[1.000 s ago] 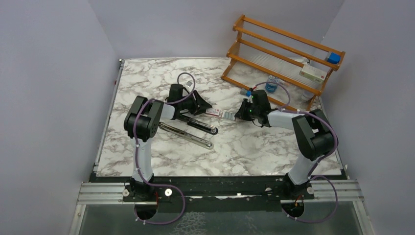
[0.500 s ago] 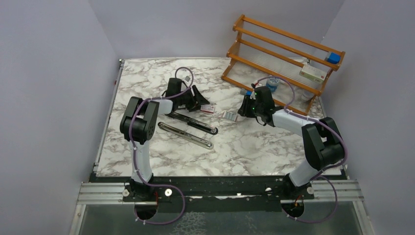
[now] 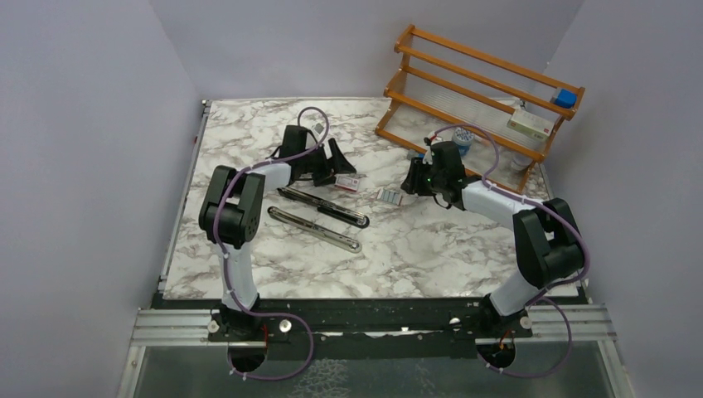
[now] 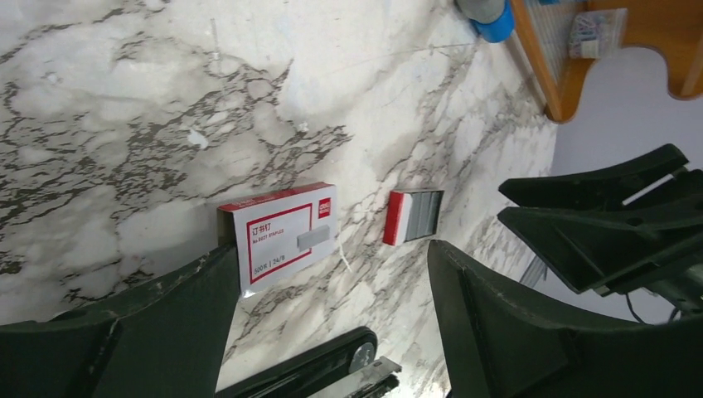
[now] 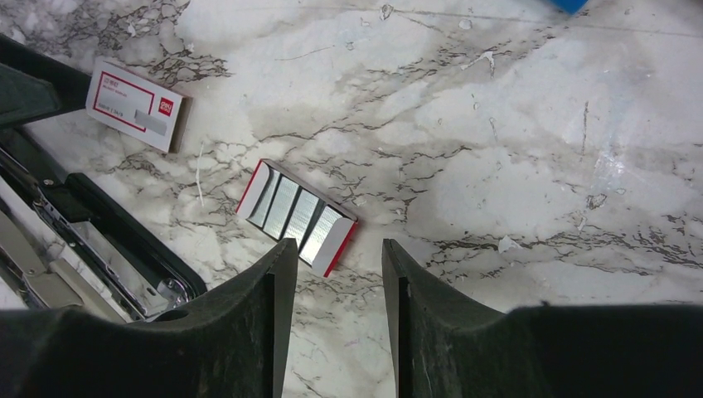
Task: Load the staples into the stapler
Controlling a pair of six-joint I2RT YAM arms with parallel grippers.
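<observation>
from above we see the left gripper (image 3: 338, 170) and right gripper (image 3: 409, 186) newly spread and empty near the open stapler (image 3: 325, 209); our left wrist shows the box sleeve (image 4: 282, 236) released, our right wrist the staples (image 5: 297, 217) bare in their tray on the table (image 5: 514, 116), ready to pick.

A robot lab cell: plain lilac walls (image 3: 83, 166) enclose a marble-print table (image 3: 431, 249).

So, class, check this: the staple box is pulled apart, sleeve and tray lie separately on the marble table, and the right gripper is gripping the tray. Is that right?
Not quite. The right gripper grips nothing: the right wrist view shows its jaws open and the tray lying free on the marble table. The sleeve does lie separately.
</observation>
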